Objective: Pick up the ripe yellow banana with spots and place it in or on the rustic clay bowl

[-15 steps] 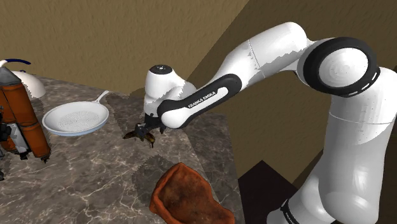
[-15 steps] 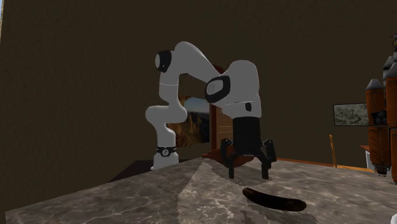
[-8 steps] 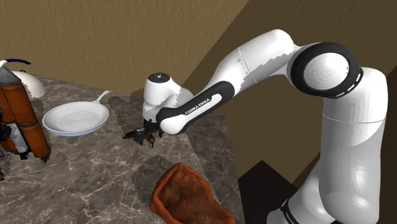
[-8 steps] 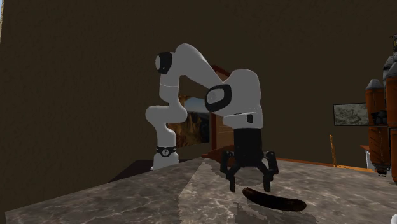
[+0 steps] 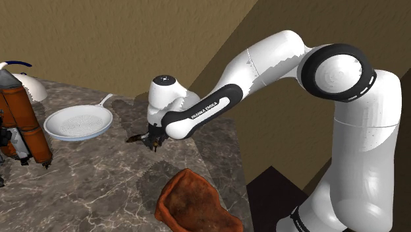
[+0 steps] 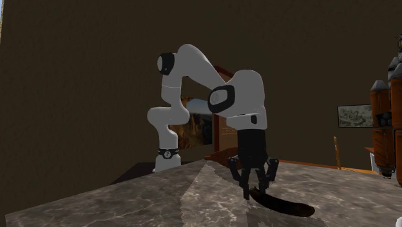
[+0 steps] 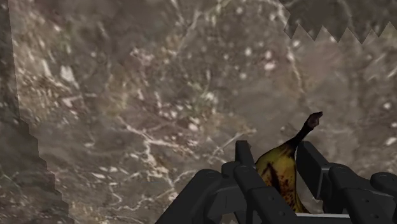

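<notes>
On the desk (image 5: 85, 178), your end effector (image 5: 150, 140) was down low and clenched on the banana (image 7: 280, 175). The wrist view showed yellow skin with dark spots squeezed between the two black fingers (image 7: 244, 159), close to the stem end. In the second exterior view the rest of the banana lay on the desk and stuck out toward four o'clock from the end effector.

That was the part you had to worry about. You held the banana by one end, not the middle. So I think the long free end could have dropped down or swung round when you lifted. If it swung, it could have slid out of the fingers and landed on the desk. A fast lift or a quick turn would have made that more likely.

The brown clay bowl (image 5: 194, 201) sat at about five o'clock from the end effector in the shoulder view, near but apart. It looked lumpy and lopsided, and it sat close to the desk's edge at three o'clock. If the hanging end had bumped the rim, you could have pushed the bowl or knocked the banana loose. If you had let go too high, the banana might have bounced out and off the desk.

The white pan (image 5: 78, 122) sat at about ten o'clock, well out of your way.
</notes>
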